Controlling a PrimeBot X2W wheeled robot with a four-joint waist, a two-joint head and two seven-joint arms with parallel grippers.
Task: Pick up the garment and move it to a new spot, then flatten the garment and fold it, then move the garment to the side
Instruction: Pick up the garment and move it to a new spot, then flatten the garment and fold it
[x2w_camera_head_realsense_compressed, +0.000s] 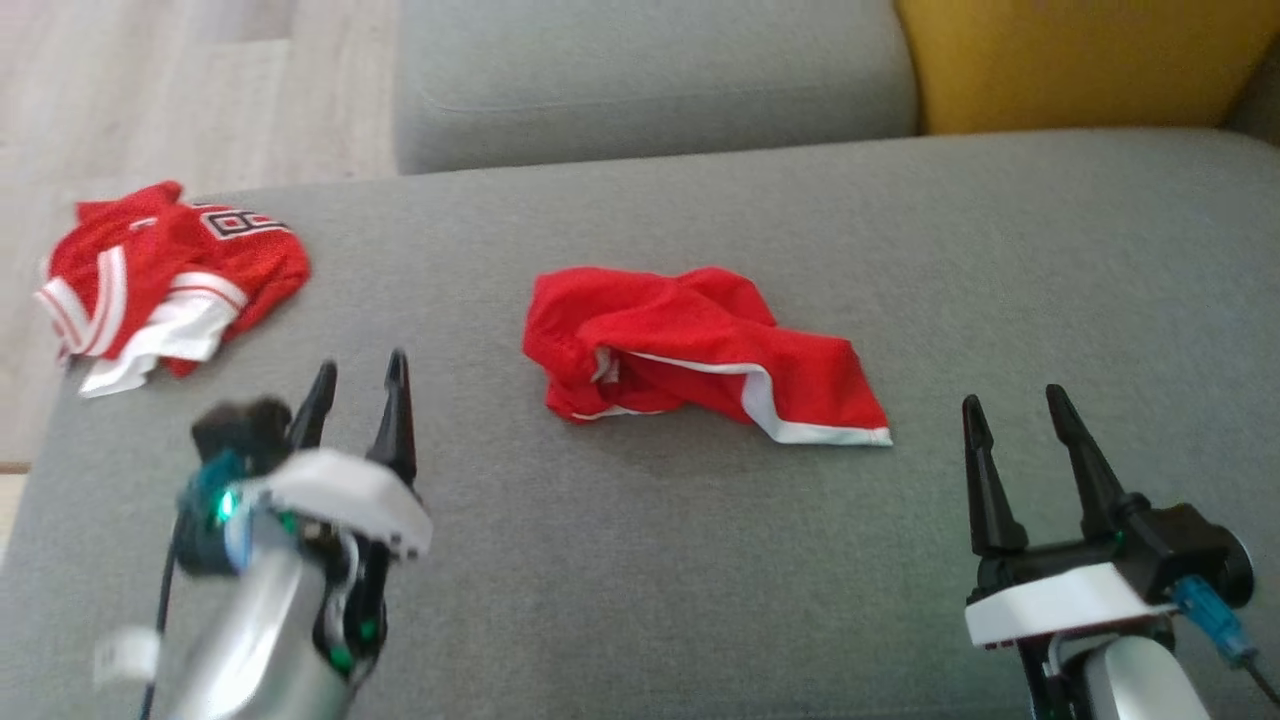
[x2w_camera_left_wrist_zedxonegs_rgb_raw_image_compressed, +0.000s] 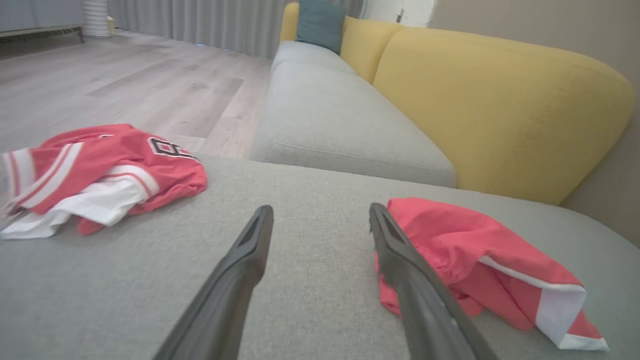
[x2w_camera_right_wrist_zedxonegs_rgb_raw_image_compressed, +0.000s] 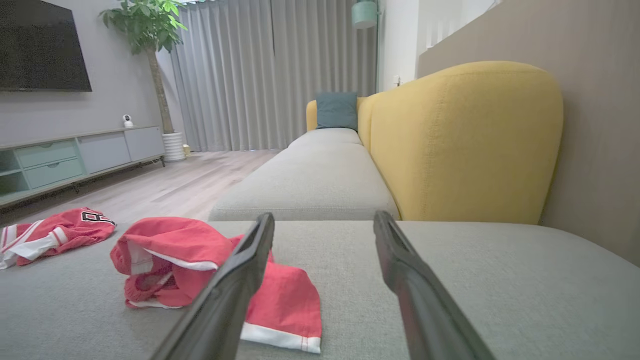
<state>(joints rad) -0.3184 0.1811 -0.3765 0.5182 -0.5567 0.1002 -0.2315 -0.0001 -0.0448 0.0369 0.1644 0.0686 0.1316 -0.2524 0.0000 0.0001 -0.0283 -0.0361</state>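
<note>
Closest in, both arms were moving low over the grey sofa seat (x2w_camera_head_realsense_compressed: 640, 560). The left gripper (x2w_camera_head_realsense_compressed: 361, 365) had its fingers spread with nothing between them, though it looked a bit smeared in the head view. The right gripper (x2w_camera_head_realsense_compressed: 1012, 397) was spread wide and empty too.

Just past them, roughly between the two, the red shorts (x2w_camera_head_realsense_compressed: 700, 350) lay in a crumpled heap mid-cushion, white trim poking out and one leg folded over. I reckon that's the garment being worked on. A gripper on each side looked like a setup for pulling it flat, so the flattening and folding were yet to do.

Further off, a red jersey (x2w_camera_head_realsense_compressed: 170, 275) sat bunched at the seat's far left corner, probably out of the way on purpose. Behind that were the yellow backrest (x2w_camera_head_realsense_compressed: 1080, 60) and the wood floor (x2w_camera_head_realsense_compressed: 150, 80).
</note>
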